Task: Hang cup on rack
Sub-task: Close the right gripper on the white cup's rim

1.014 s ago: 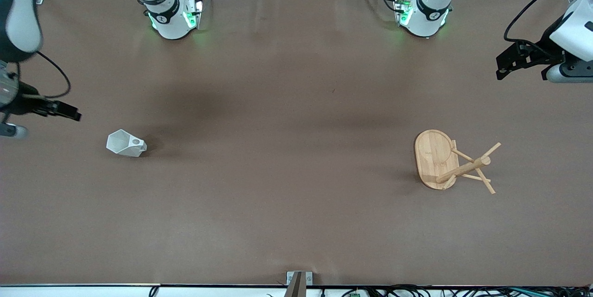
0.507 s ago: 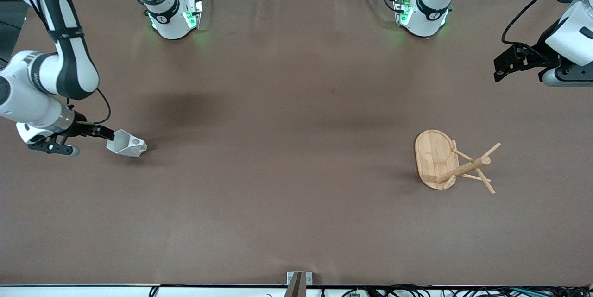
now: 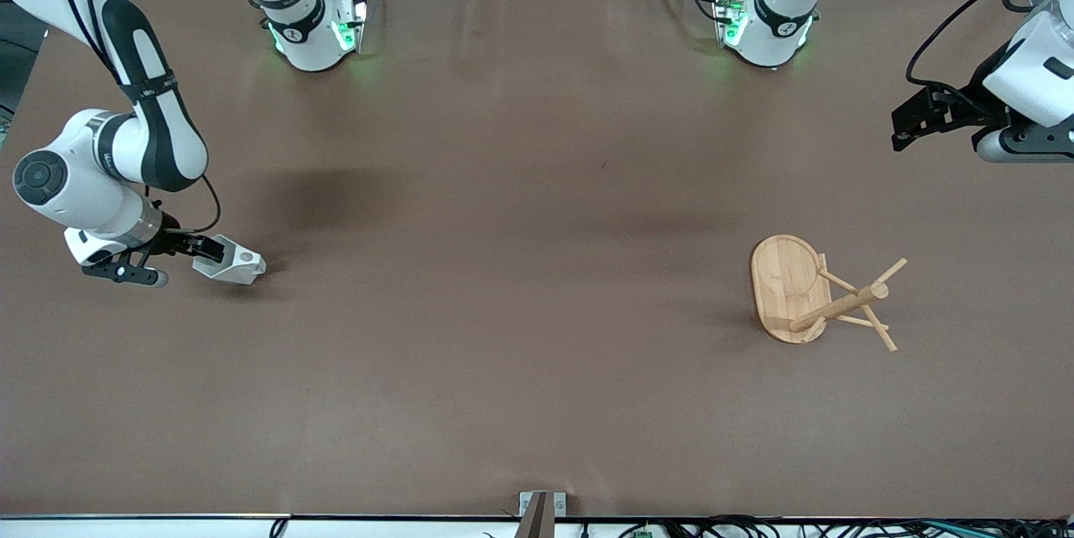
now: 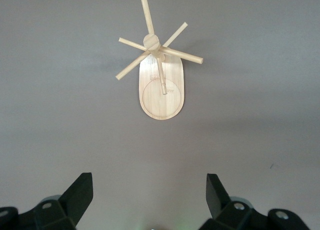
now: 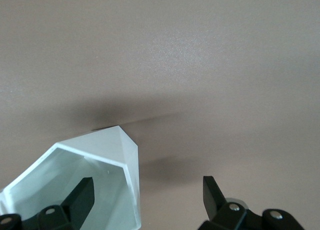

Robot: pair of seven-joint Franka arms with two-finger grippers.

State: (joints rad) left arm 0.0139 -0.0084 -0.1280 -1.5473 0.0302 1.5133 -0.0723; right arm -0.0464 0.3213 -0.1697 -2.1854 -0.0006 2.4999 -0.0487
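The white faceted cup (image 3: 237,267) stands upright near the right arm's end of the table, with its mouth facing up. My right gripper (image 3: 210,250) is open at the cup's mouth. In the right wrist view one finger (image 5: 82,195) is inside the cup (image 5: 107,155) and the other is outside, so my right gripper (image 5: 148,191) straddles the cup's wall. The bamboo rack (image 3: 789,282) stands near the left arm's end, well apart from the cup. My left gripper (image 3: 904,122) is open and empty in the air; its wrist view shows my left gripper (image 4: 150,189) facing the rack (image 4: 161,92).
The brown table top (image 3: 520,227) holds only the cup and the rack. Both arm bases (image 3: 312,26) stand along the table's edge farthest from the front camera. A small metal bracket (image 3: 541,504) sits at the edge nearest that camera.
My right arm has swung in from the table's end to the cup, and a finger now reaches into its mouth. My left gripper has barely moved. Cup and rack have not moved.
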